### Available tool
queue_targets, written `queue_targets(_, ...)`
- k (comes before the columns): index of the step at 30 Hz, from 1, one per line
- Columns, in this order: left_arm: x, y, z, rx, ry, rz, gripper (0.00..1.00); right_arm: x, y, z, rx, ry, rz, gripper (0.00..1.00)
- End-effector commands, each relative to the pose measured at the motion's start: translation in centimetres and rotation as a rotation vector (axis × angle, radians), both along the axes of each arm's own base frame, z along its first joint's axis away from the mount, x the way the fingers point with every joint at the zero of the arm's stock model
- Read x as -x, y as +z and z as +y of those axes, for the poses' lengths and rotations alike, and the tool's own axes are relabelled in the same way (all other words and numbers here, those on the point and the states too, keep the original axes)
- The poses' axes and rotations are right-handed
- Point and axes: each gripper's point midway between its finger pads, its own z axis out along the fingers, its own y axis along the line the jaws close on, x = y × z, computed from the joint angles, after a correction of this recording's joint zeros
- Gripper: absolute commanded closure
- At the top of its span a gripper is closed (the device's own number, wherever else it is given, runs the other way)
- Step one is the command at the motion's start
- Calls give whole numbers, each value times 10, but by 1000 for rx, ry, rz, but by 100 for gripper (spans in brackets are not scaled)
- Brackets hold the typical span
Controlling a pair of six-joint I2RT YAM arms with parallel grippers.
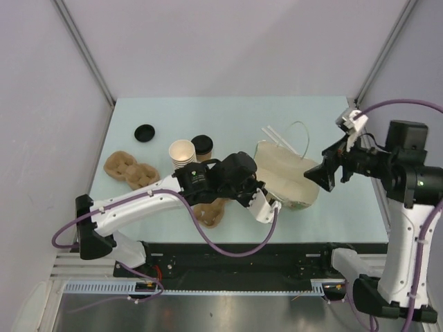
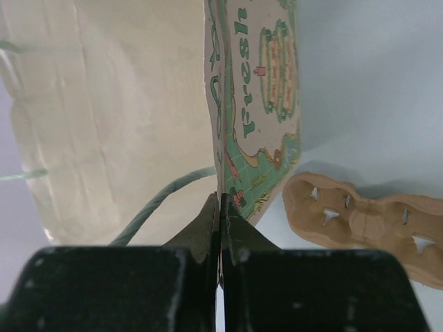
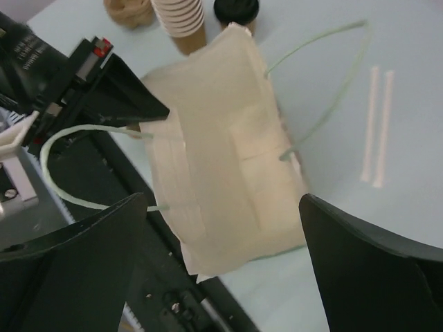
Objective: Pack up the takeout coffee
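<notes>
The takeout coffee (image 1: 202, 145), a small brown cup with a black lid, stands behind my left arm; its lid (image 3: 236, 10) shows at the top of the right wrist view. A cream paper bag (image 1: 287, 176) with green handles is held up right of the table's middle. My left gripper (image 1: 274, 203) is shut on the bag's near rim, pinching the paper edge (image 2: 220, 204) between its fingers. The bag's printed outer face (image 2: 266, 83) hangs right of that edge. My right gripper (image 1: 320, 174) hovers open at the bag's right end, its fingers (image 3: 83, 263) spread wide above the bag (image 3: 221, 159), touching nothing.
A stack of lidless cups (image 1: 182, 153) stands left of the coffee, with a loose black lid (image 1: 145, 133) further left. Pulp carriers lie at the left (image 1: 131, 169) and under my left arm (image 1: 211, 211). Two straws (image 1: 277, 138) rest behind the bag.
</notes>
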Motion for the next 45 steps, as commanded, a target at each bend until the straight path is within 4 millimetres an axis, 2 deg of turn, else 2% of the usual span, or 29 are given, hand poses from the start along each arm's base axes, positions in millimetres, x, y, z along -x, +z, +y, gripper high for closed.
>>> queue_targets(1, 7, 21, -4, 86, -54, -85, 100, -19, -26, -2, 33, -82, 107, 3)
queue_targets(4, 14, 18, -5, 89, -84, -100, 100, -32, -27, -3, 41, -95, 97, 5)
queue_targets(7, 9, 16, -4, 77, -46, -111, 100, -42, -30, -9, 59, -134, 98, 11)
queue_targets(10, 9, 19, -7, 102, -8, -69, 100, -45, -37, -14, 86, -167, 110, 13)
queue_targets(14, 0, 21, -14, 172, 153, 15, 100, -41, -36, -29, 105, -285, 114, 8)
queue_targets(18, -10, 32, -21, 284, 304, 74, 100, -36, -26, -40, 65, -416, 110, 3)
queue_targets(19, -15, 41, -22, 317, 343, 75, 100, -35, -22, -41, 52, -439, 103, 2)
queue_targets(24, -21, 66, -29, 485, 479, 165, 100, -35, -21, -53, 17, -561, 113, 5)
queue_targets(27, -19, 76, -32, 560, 520, 214, 100, -45, -19, -57, -4, -604, 109, 8)
queue_targets(33, -10, 56, -41, 540, 603, 243, 100, -68, 2, -62, -141, -694, 85, 14)
queue_targets(36, -2, 53, -47, 558, 616, 276, 100, -73, 9, -51, -208, -649, 88, 19)
queue_targets(40, 5, 47, -58, 541, 613, 299, 100, -80, 3, -48, -207, -625, 100, 22)
queue_targets(41, 6, 41, -61, 523, 618, 307, 100, -82, 1, -47, -194, -607, 95, 23)
queue_targets(45, 6, 37, -66, 507, 614, 315, 100, -81, -2, -41, -174, -556, 95, 24)
